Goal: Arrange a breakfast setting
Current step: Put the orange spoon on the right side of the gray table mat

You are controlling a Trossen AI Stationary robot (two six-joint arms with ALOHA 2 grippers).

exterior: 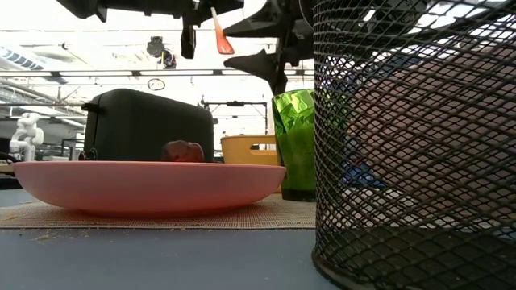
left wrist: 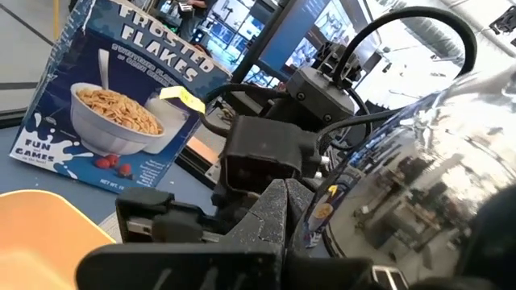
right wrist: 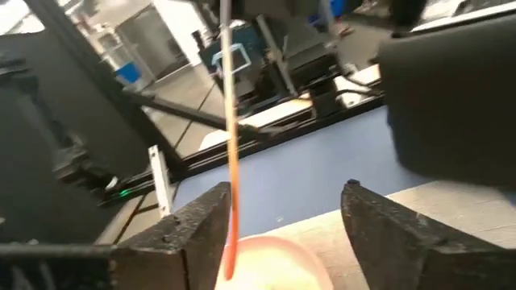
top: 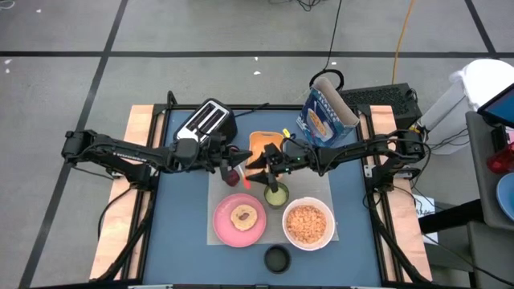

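A red-handled spoon (right wrist: 231,161) hangs in the air over the mat, handle end down, held by my left gripper (top: 230,163). My right gripper (right wrist: 282,234) is open, and the handle hangs between its fingers, close to one finger (right wrist: 197,234); I cannot tell whether they touch. Below are the pink plate (top: 229,229) with toast (top: 243,215), the dark-red fruit (exterior: 184,151) on the mat, the green cup (top: 276,194) and the white bowl (top: 307,224) holding cereal. The orange tray (top: 263,142) and the blue cereal box (top: 325,112) stand farther back. My left gripper is shut on the spoon's metal upper part (right wrist: 226,16), above the red handle; the place of contact lies at the edge of the right wrist view and is hidden elsewhere. The shiny bowl (left wrist: 419,153) shows close to its wrist camera. The spoon hangs roughly upright, clear of the table.
The black-and-silver toaster (top: 206,122) stands at the far left of the mat. A black mesh cup (top: 277,258) stands near the front edge and fills the right of the low view (exterior: 419,145). Both arms meet over the mat's middle.
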